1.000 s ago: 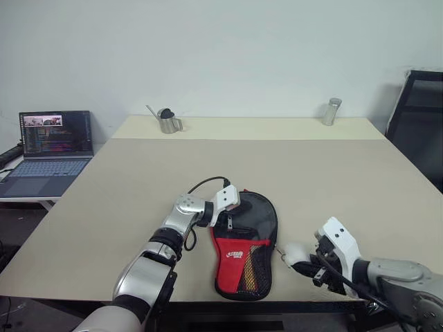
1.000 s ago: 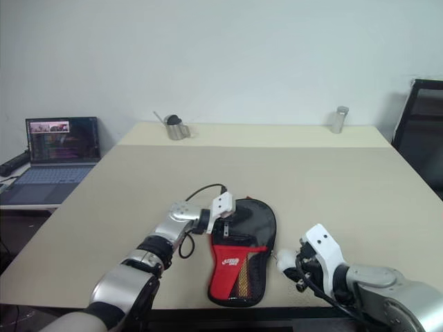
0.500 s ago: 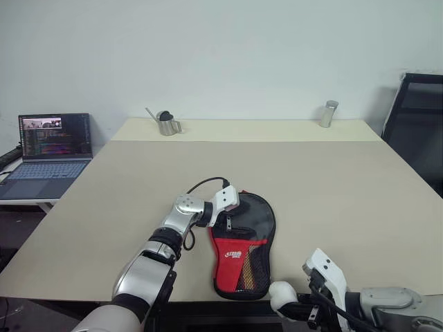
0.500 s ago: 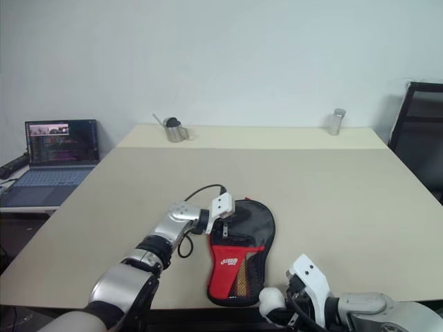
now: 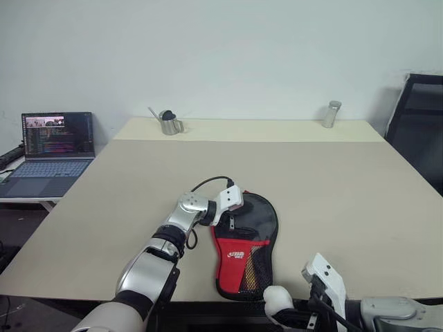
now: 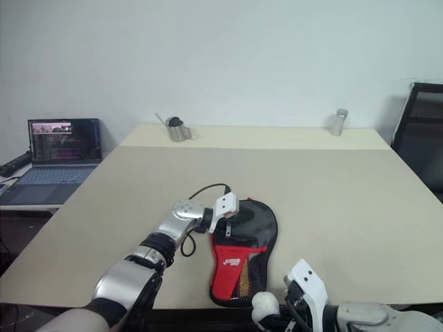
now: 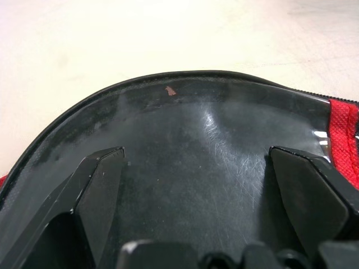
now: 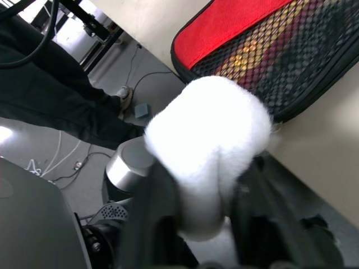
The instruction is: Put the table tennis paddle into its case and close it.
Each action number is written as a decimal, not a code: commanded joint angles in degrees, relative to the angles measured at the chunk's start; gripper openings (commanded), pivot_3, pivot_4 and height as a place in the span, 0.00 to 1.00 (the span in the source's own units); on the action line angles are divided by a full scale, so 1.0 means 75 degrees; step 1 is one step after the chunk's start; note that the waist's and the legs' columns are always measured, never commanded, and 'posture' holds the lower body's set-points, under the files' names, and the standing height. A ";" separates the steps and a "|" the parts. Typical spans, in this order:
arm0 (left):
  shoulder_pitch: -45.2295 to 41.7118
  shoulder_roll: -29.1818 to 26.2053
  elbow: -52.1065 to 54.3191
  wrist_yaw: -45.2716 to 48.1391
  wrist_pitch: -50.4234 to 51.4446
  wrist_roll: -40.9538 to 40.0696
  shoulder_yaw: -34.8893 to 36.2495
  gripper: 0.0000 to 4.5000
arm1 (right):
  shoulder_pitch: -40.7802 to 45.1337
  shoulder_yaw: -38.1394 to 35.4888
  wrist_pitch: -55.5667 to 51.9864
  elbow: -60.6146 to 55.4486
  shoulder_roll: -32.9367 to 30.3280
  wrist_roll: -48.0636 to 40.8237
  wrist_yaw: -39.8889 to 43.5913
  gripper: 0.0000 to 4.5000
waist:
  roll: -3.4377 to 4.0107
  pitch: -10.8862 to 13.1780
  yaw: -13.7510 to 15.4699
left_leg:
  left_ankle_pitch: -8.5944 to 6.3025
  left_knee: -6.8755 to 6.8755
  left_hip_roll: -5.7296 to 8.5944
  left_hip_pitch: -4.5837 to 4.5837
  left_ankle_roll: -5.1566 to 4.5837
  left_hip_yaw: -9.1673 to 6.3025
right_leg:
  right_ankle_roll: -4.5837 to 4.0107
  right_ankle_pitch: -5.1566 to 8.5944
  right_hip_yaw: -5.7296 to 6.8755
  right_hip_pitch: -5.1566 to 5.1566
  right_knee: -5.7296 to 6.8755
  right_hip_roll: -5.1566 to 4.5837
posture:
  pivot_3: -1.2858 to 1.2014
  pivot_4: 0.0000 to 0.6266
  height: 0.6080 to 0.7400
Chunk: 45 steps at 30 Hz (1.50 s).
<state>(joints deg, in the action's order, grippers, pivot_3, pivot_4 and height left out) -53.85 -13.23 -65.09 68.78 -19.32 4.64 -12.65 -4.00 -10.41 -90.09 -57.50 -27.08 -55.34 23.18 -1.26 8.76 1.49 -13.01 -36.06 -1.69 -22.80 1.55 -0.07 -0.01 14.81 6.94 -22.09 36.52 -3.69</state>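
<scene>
The case (image 5: 246, 242) lies flat near the table's front edge, black on top with a red lower panel and a mesh pocket. My left gripper (image 5: 234, 213) rests at its upper left rim, open, with the fingers (image 7: 101, 185) spread wide over the glossy black face (image 7: 190, 123). My right gripper (image 5: 280, 304) hovers at the table's front edge, just below the case's lower end (image 8: 269, 50). Its fingers hold a white fluffy pendant attached to the case. The table tennis paddle is hidden.
A metal pitcher (image 5: 168, 123) and a metal shaker (image 5: 331, 114) stand at the table's (image 5: 332, 187) far edge. An open laptop (image 5: 48, 149) sits on a side desk to the left. A black chair (image 5: 419, 117) stands at the right.
My right gripper has drawn back and leftward from beside the case's lower right side to the front edge below it. The left gripper has stayed put.
</scene>
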 commanded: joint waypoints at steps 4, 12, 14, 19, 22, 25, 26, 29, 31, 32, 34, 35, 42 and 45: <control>0.0494 0.0059 -0.0618 -0.0251 0.0149 0.0782 -0.0593 1.00 | 0.0147 -0.0540 0.0322 -0.0109 -0.0462 -0.0703 0.0169 0.79 | 0.0002 0.0000 0.0000 | 0.0000 0.0004 -0.0001 -0.0004 -0.0001 0.0000 | 0.0005 -0.0003 0.0003 0.0010 -0.0032 -0.0001 | 0.52 0.24 1.00; 0.0521 0.0158 -0.0523 -0.0333 0.0134 0.0664 -0.0496 1.00 | 0.1043 -0.1129 0.1201 0.0654 -0.0966 -0.1734 -0.0264 0.99 | 0.0000 0.0004 -0.0002 | -0.0004 0.0004 0.0004 -0.0004 -0.0003 0.0012 | 0.0009 -0.0006 0.0007 0.0035 -0.0076 -0.0021 | 0.52 0.24 1.00; 0.0537 0.0161 -0.0411 -0.0278 0.0116 0.0557 -0.0421 1.00 | 0.1569 -0.0975 0.1580 0.1106 -0.0931 -0.1329 -0.0508 0.99 | 0.0003 0.0006 -0.0002 | -0.0004 0.0003 0.0006 -0.0004 -0.0003 0.0017 | 0.0009 -0.0006 0.0010 0.0034 -0.0077 -0.0030 | 0.52 0.24 1.00; 0.0669 0.0053 0.0271 0.0007 0.0292 0.0051 -0.0037 1.00 | 0.2343 -0.0132 0.3396 0.2392 -0.1056 0.0481 -0.0192 0.99 | 0.0010 0.0024 0.0001 | -0.0005 0.0004 0.0011 -0.0011 -0.0005 0.0031 | 0.0009 -0.0006 0.0017 0.0030 -0.0080 -0.0043 | 0.52 0.24 1.00; 0.1070 -0.0184 0.1356 0.0211 0.0633 -0.0369 0.0210 1.00 | 0.2703 0.0533 0.5127 0.3569 -0.0978 0.1637 0.0685 0.99 | 0.0009 0.0034 -0.0022 | 0.0008 0.0011 0.0016 -0.0050 -0.0081 0.0053 | 0.0062 -0.0025 0.0012 0.0015 -0.0077 -0.0037 | 0.52 0.24 1.00; 0.1612 -0.0414 0.2702 0.0243 0.1231 -0.0717 0.0335 1.00 | 0.3025 0.0836 0.6035 0.4701 -0.0887 0.2129 0.1391 0.99 | 0.0014 0.0062 -0.0051 | 0.0001 0.0009 0.0013 -0.0101 -0.0096 0.0076 | 0.0072 -0.0024 0.0006 -0.0036 -0.0067 0.0022 | 0.52 0.24 1.00; 0.1848 -0.0515 0.3293 0.0219 0.1524 -0.0857 0.0399 1.00 | 0.3140 0.0922 0.6377 0.5096 -0.0817 0.2310 0.1611 0.99 | 0.0014 0.0070 -0.0067 | 0.0000 0.0008 0.0009 -0.0101 -0.0099 0.0080 | 0.0073 -0.0023 0.0006 -0.0036 -0.0064 0.0028 | 0.52 0.24 1.00; 0.2586 -0.0895 0.5152 0.0040 0.2588 -0.1348 0.0690 1.00 | 0.3455 0.1244 0.7436 0.6158 -0.0686 0.2919 0.2278 0.99 | 0.0022 0.0115 -0.0107 | -0.0005 0.0010 0.0004 -0.0100 -0.0106 0.0088 | 0.0073 -0.0023 0.0004 -0.0043 -0.0059 0.0042 | 0.52 0.24 1.00; 0.3021 -0.1138 0.6261 -0.0189 0.3300 -0.1646 0.0910 1.00 | 0.3632 0.1344 0.7968 0.6753 -0.0677 0.3164 0.2739 0.99 | 0.0026 0.0192 -0.0149 | -0.0006 0.0010 -0.0003 -0.0100 -0.0108 0.0089 | 0.0072 -0.0023 -0.0002 -0.0051 -0.0053 0.0049 | 0.52 0.24 1.00; 0.3231 -0.1270 0.6780 -0.0318 0.3672 -0.1816 0.1050 1.00 | 0.3735 0.1365 0.8172 0.7020 -0.0665 0.3254 0.2923 0.99 | 0.0026 0.0226 -0.0151 | -0.0005 0.0008 -0.0006 -0.0101 -0.0107 0.0087 | 0.0072 -0.0023 -0.0002 -0.0052 -0.0047 0.0050 | 0.52 0.24 1.00; 0.3726 -0.1599 0.7727 -0.0635 0.4302 -0.2139 0.1476 1.00 | 0.3992 0.1377 0.8498 0.7579 -0.0638 0.3417 0.3237 0.99 | 0.0029 0.0267 -0.0161 | -0.0005 0.0002 -0.0015 -0.0112 -0.0107 0.0086 | 0.0072 -0.0023 -0.0006 -0.0071 -0.0030 0.0051 | 0.52 0.24 1.00; 0.3974 -0.1732 0.8130 -0.0872 0.4531 -0.2216 0.1669 1.00 | 0.4147 0.1341 0.8685 0.7964 -0.0679 0.3500 0.3454 0.99 | 0.0024 0.0275 -0.0180 | -0.0005 -0.0002 -0.0015 -0.0129 -0.0106 0.0089 | 0.0072 -0.0023 -0.0010 -0.0095 -0.0015 0.0050 | 0.52 0.24 1.00; 0.5352 -0.1934 0.9895 -0.2535 0.5439 -0.2396 0.2500 1.00 | 0.5231 0.1105 0.9690 1.0582 -0.1241 0.4250 0.4241 0.99 | 0.0030 0.0312 -0.0132 | 0.0004 -0.0020 -0.0008 -0.0142 -0.0094 0.0122 | 0.0067 -0.0023 -0.0039 -0.0152 0.0060 0.0029 | 0.52 0.24 1.00; 0.5533 -0.2001 0.9969 -0.2861 0.5405 -0.2333 0.2498 1.00 | 0.5573 0.1021 0.9995 1.1156 -0.1356 0.4494 0.4270 0.99 | 0.0030 0.0316 -0.0066 | 0.0004 -0.0033 -0.0006 -0.0145 -0.0093 0.0125 | 0.0066 -0.0024 -0.0040 -0.0152 0.0063 0.0027 | 0.52 0.24 1.00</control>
<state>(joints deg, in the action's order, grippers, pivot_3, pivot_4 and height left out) -12.06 -27.79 6.84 48.68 21.78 -12.56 5.31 36.22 -1.08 -17.50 25.59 -36.26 -22.46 54.31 -1.03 11.13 0.99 -12.98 -36.32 -1.76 -23.88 0.85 0.89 0.48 14.63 6.62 -23.22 37.00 -3.48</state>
